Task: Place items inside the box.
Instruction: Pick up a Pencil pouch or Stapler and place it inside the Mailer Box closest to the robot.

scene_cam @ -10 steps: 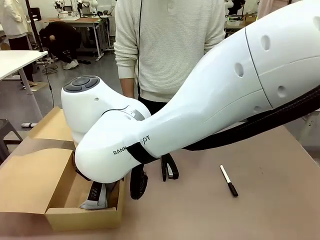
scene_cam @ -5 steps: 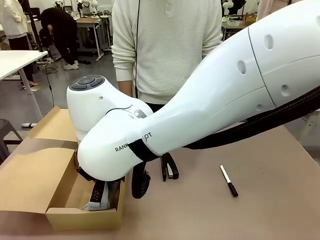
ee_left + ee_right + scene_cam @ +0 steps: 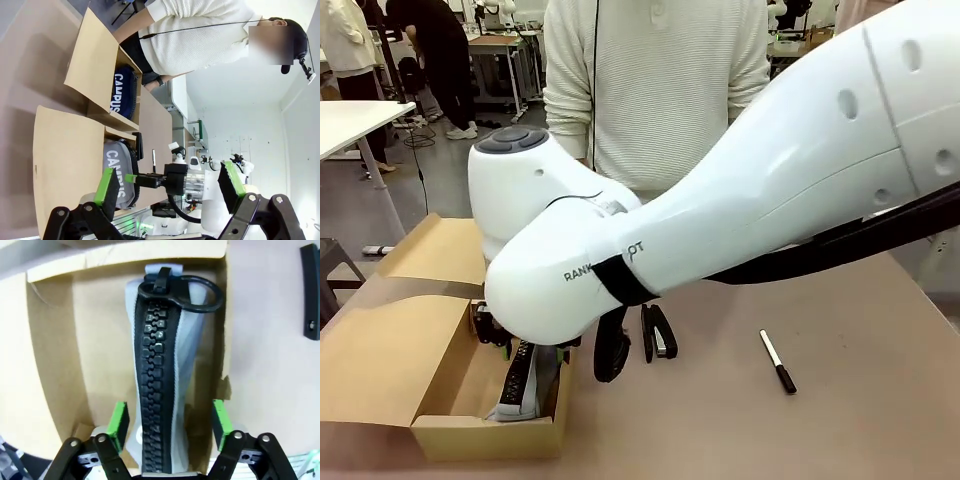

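Observation:
The grey zip pencil case (image 3: pixel 160 370) stands on edge, zipper up, inside the cardboard box (image 3: pixel 485 435) at the table's near left. My right gripper (image 3: pixel 169 422) is open astride it, its green pads (image 3: pixel 119 420) clear of both sides. The case (image 3: pixel 518 388) also shows under my right arm. A navy blue pouch (image 3: pixel 122 92) lettered "CAMPUS" lies in a second box nearer the person. My left gripper (image 3: pixel 169 184) hangs open and empty, off to the side. A black stapler (image 3: pixel 658 333) and a white marker (image 3: pixel 777 361) lie on the table.
The boxes' flaps (image 3: pixel 380 350) spread out to the left. A person in a cream sweater (image 3: pixel 660 90) stands at the far edge. My right arm's bulky white link (image 3: pixel 740 190) crosses the middle above the table. Bare tabletop (image 3: pixel 860 400) lies to the right.
My right gripper has opened and let go of the grey pencil case, which stays in the box. The right arm has risen a little and shifted right.

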You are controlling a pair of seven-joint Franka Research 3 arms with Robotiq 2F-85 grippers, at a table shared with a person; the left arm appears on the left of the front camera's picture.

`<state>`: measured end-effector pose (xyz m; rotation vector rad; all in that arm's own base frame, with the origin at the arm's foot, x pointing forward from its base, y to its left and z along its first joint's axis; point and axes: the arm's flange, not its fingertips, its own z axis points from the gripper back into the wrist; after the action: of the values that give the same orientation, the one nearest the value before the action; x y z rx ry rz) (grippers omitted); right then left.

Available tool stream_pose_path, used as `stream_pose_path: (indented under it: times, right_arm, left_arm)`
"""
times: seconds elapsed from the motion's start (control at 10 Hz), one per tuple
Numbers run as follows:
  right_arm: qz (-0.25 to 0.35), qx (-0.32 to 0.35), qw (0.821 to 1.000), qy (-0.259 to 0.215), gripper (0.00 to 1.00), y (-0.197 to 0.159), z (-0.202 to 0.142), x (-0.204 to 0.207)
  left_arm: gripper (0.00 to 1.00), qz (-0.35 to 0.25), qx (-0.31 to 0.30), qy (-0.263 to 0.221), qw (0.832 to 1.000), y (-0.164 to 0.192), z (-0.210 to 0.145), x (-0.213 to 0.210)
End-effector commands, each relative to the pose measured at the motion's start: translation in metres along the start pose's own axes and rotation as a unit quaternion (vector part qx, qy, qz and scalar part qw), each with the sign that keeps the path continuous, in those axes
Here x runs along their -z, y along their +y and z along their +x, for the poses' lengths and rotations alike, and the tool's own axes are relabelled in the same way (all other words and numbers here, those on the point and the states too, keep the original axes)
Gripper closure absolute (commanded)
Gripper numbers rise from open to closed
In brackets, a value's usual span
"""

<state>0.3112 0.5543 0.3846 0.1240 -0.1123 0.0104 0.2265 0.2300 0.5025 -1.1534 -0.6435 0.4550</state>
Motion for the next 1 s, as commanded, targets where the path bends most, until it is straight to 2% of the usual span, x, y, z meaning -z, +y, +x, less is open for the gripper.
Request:
stream_pose_path:
  times: [0.0,0.1,0.2,0.5,0.6,0.8,0.9]
  right_arm:
    - [0.025,-0.016,1.0,0.0,0.0,-0.027,-0.006,-0.029]
    - [0.051,-0.018,0.999,0.005,0.0,-0.044,-0.007,-0.055]
    - [0.079,-0.022,0.996,0.043,0.0,-0.078,-0.011,-0.092]
    - [0.186,-0.012,0.972,0.144,0.0,-0.216,-0.028,-0.167]
    - [0.236,0.017,0.961,0.141,0.0,-0.27,-0.038,-0.185]
    - [0.329,0.057,0.938,0.091,0.0,-0.354,-0.063,-0.202]
    - [0.385,0.065,0.917,0.075,0.0,-0.393,-0.073,-0.199]
  left_arm:
    - [0.0,-0.014,0.008,-0.005,1.0,-0.001,0.0,0.001]
    - [0.0,-0.014,0.008,-0.005,1.0,-0.001,0.0,0.001]
    - [0.0,-0.014,0.008,-0.005,1.0,-0.001,0.0,0.001]
    - [0.0,-0.014,0.008,-0.005,1.0,-0.001,0.0,0.001]
    - [0.0,-0.014,0.008,-0.005,1.0,-0.001,0.0,0.001]
    - [0.0,-0.014,0.008,-0.005,1.0,-0.001,0.0,0.001]
    - [0.0,-0.014,0.008,-0.005,1.0,-0.001,0.0,0.001]
